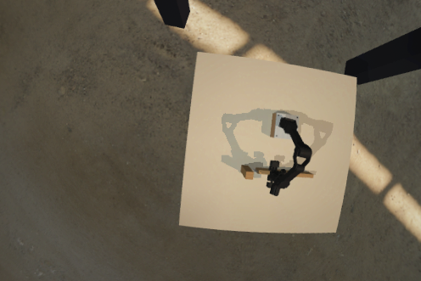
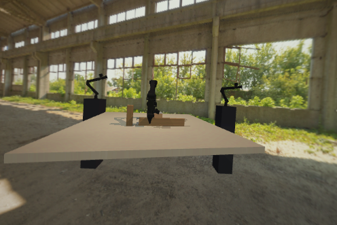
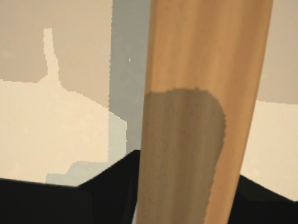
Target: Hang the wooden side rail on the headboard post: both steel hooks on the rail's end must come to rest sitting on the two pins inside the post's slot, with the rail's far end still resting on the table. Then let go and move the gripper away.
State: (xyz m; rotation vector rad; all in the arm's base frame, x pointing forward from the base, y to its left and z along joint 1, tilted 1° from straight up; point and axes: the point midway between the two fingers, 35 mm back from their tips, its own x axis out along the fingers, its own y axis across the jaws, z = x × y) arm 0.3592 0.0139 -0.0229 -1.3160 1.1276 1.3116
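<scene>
The headboard post (image 1: 247,172) (image 2: 130,115) stands upright on the table (image 1: 212,203) (image 2: 136,145), left of the rail. The wooden side rail (image 1: 306,174) (image 2: 171,122) (image 3: 210,50) lies roughly level, low over or on the table, with its left end pointing at the post. A small gap shows between that end and the post in the top and exterior views. My gripper (image 1: 276,175) (image 2: 149,122) (image 3: 168,160) is shut on the rail, left of its middle, a finger on each side. The steel hooks, the slot and its pins cannot be made out.
The arm's base stands on a grey plate (image 1: 277,132) with a wooden side (image 1: 273,126), behind the rail. The arm arches from there over the rail. Two black pedestals (image 1: 171,3) (image 1: 382,60) (image 2: 95,108) (image 2: 225,118) stand beyond the table's back edge.
</scene>
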